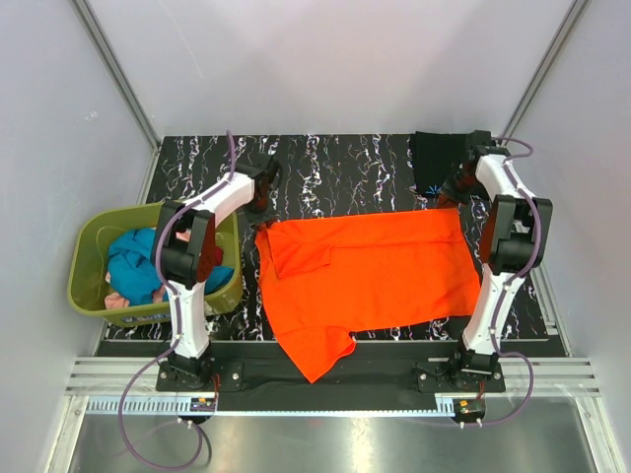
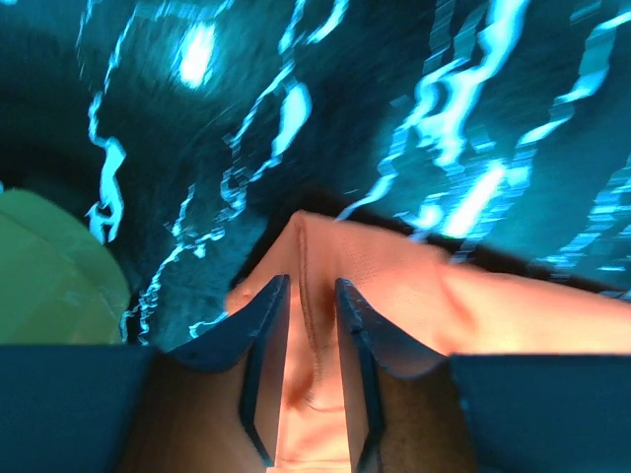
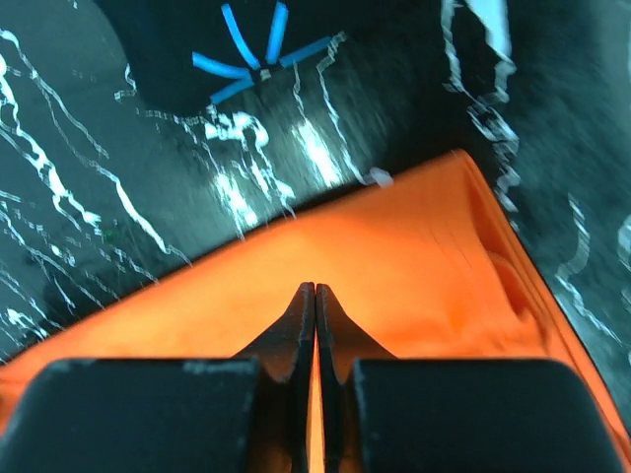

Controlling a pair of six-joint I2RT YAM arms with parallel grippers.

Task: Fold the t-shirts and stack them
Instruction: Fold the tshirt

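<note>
A: Orange t-shirt [image 1: 375, 271]?
B: Plain bright orange, spread mid-desk [image 1: 335, 168], mostly flat. The left sleeve is folded in over the body, and the near-left corner hangs past the desk's near edge.
A: Left gripper [image 2: 311, 286]?
B: At the far-left corner, fingers pinching a raised ridge of orange cloth.
A: Right gripper [image 3: 315, 288]?
B: At the far-right corner, closed tight with nothing between the fingers.
A: Other shirts?
B: Black t-shirt [image 1: 439, 163] lies at the desk's far-right corner, light-blue mark showing, just beyond the right gripper. Teal t-shirt [image 1: 138, 261] is crumpled in the olive-green basket [image 1: 89, 296] on the left, with some pink cloth beside it.
</note>
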